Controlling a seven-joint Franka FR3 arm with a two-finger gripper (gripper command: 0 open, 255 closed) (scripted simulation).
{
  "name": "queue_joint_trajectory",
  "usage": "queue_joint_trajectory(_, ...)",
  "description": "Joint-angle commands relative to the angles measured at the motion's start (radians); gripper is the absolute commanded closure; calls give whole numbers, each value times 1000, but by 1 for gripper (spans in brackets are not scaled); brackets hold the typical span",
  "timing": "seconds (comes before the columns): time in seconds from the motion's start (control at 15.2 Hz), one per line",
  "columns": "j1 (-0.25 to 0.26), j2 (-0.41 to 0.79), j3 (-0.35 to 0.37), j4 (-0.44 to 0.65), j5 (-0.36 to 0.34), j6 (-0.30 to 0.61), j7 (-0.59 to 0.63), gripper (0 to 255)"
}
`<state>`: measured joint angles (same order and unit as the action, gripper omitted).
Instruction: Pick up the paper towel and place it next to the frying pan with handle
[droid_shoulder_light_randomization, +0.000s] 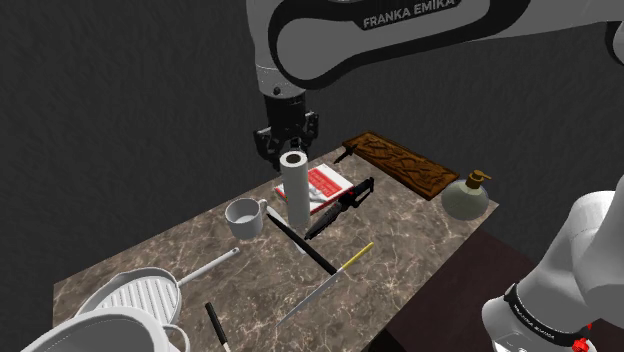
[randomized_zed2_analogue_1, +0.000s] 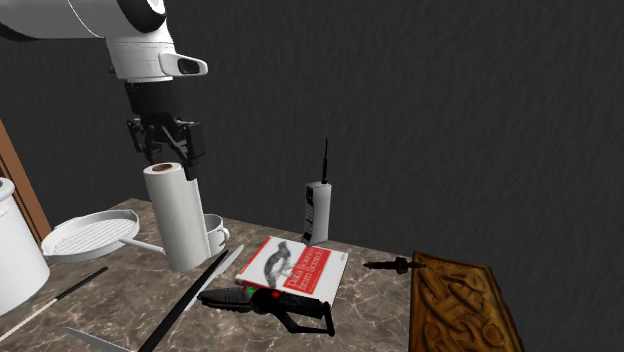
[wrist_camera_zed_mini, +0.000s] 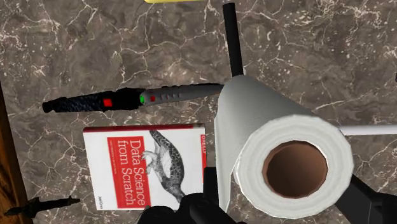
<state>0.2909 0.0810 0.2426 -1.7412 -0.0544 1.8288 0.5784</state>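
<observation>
As the claw (droid_shoulder_light_randomization: 285, 146) hovers, fingers apart, just above the upright paper towel (droid_shoulder_light_randomization: 295, 190), grasping comes next: lower, then close.

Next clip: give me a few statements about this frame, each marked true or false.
1. The paper towel stands upright on the table. True.
2. The gripper is shut on the paper towel. False: its fingers stand apart over the top of it.
3. The book lies closed, cover up. True.
4. The frying pan sits on the book. False: it rests on the table, beyond the mug.
</observation>
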Motion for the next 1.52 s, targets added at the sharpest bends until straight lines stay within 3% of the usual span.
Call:
queue_joint_trajectory(0.0,25,7,21,9,-4,-3,48,255)
queue_joint_trajectory(0.66,169,127,116,158,-55,-51,289,255)
queue_joint_trajectory(1.19,319,302,165,392,-130,-134,471,255)
queue_joint_trajectory(1.45,328,315,165,370,-136,-100,485,255)
